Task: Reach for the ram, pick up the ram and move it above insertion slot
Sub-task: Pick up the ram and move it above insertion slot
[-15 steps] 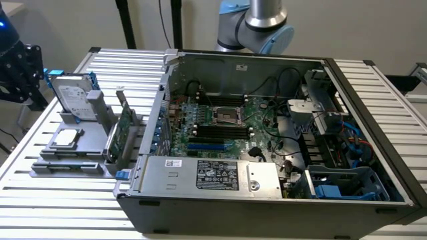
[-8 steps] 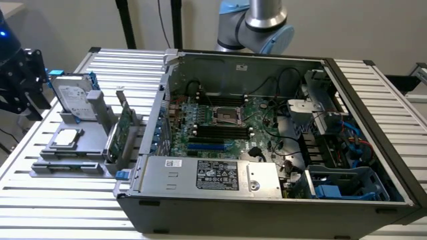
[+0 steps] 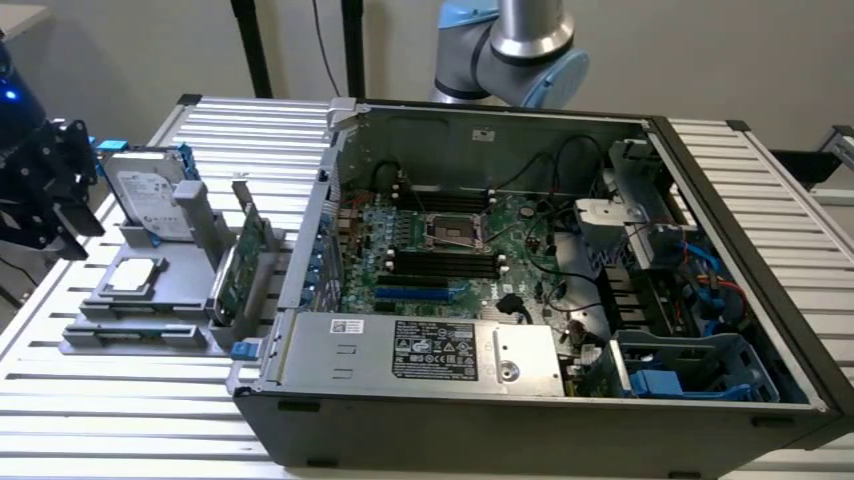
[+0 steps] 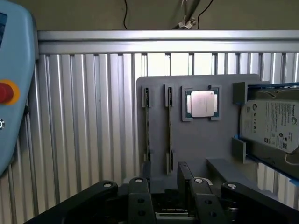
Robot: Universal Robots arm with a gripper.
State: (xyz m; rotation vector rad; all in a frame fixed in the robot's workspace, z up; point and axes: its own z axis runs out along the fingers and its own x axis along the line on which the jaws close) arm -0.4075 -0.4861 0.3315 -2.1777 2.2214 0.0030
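Note:
A grey parts holder (image 3: 147, 335) lies on the ribbed table at the exterior view's left, beside the open computer case. The ram (image 3: 238, 268) is a thin stick standing on edge in one of the holder's two long narrow slots. A thin metal strip rises at the far end of the green card nearest the case, and I cannot tell whether a second card stands against it. My gripper (image 4: 169, 186) hangs high above the holder, looking down on it. Its black fingers (image 4: 138, 184) are spread apart, open, with nothing between them. The black memory slots (image 3: 447, 262) lie on the motherboard inside the case.
On the holder are a hard drive (image 3: 147, 195) (image 4: 271, 123) and a square processor (image 3: 134, 275) (image 4: 202, 102), plus two long narrow slots (image 4: 147, 126). A teach pendant with a red button (image 4: 7, 91) lies beside it. The case wall (image 3: 314, 250) stands between holder and motherboard. A dark rig (image 3: 40, 190) stands at the left.

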